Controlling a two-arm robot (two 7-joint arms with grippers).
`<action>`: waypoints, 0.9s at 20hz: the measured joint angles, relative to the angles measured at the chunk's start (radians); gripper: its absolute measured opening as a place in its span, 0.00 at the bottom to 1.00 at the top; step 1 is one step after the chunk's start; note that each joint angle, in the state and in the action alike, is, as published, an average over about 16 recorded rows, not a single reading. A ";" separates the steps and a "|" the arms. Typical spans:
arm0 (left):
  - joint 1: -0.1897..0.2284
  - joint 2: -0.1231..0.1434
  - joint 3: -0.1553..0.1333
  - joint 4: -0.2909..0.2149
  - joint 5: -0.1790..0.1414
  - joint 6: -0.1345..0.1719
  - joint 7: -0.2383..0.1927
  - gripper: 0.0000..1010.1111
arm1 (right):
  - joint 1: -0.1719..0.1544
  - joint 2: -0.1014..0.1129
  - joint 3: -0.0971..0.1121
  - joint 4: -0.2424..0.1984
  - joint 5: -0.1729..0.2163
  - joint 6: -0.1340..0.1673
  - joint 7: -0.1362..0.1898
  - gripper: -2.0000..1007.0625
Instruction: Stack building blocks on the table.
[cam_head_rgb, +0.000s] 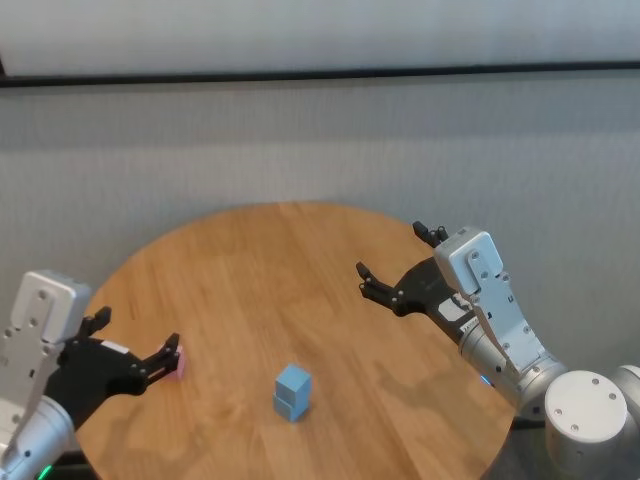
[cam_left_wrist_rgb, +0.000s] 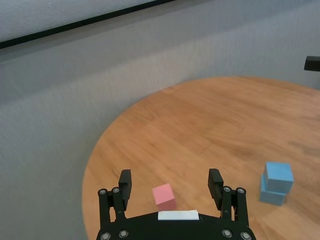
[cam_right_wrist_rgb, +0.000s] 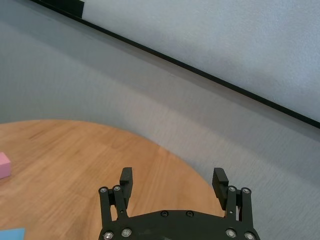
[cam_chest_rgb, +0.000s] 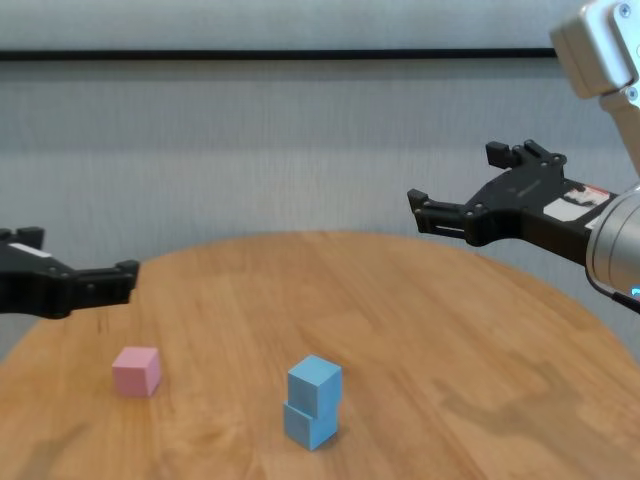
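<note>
Two light blue blocks (cam_head_rgb: 292, 392) stacked low in the centre of the head view, the upper one turned slightly off square against the lower; same stack low centre in the chest view and at the right edge of the left wrist view. No print or marking legible on any face.

Pink block (cam_chest_rgb: 136, 371) alone on the wood at lower left of the chest view, well apart from the blue pair, resting flat. In the head view only a sliver of pink showing at lower left behind a dark fingertip; in the left wrist view sitting low in the frame, between the two black fingers but beyond them, not touched.

Round table (cam_head_rgb: 300, 270) with honey wood grain filling the middle of the head view, bare apart from the three cubes.

Left gripper (cam_left_wrist_rgb: 170, 187) at lower left of the head view, hovering above the table near the pink block, jaws spread wide, nothing between them. A small white label on its body, no readable text.

Right gripper (cam_head_rgb: 400, 260) at centre right of the head view, raised above the table's right side, well apart from the stack, jaws likewise spread wide and empty. A white sticker with a red patch on its side in the chest view, writing too small to read.

Behind, a grey wall (cam_head_rgb: 320, 140) with a dark horizontal strip near the top of the frame.
</note>
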 joint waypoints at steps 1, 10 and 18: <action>0.005 0.003 -0.004 -0.004 0.000 0.004 -0.004 0.99 | 0.000 0.000 0.000 0.000 0.001 0.000 0.000 1.00; 0.032 0.016 -0.043 -0.015 -0.004 0.022 -0.048 0.99 | 0.000 -0.001 -0.001 -0.001 0.004 0.002 0.002 1.00; 0.047 0.027 -0.072 0.000 -0.028 0.035 -0.117 0.99 | 0.000 -0.001 -0.002 -0.001 0.005 0.003 0.003 1.00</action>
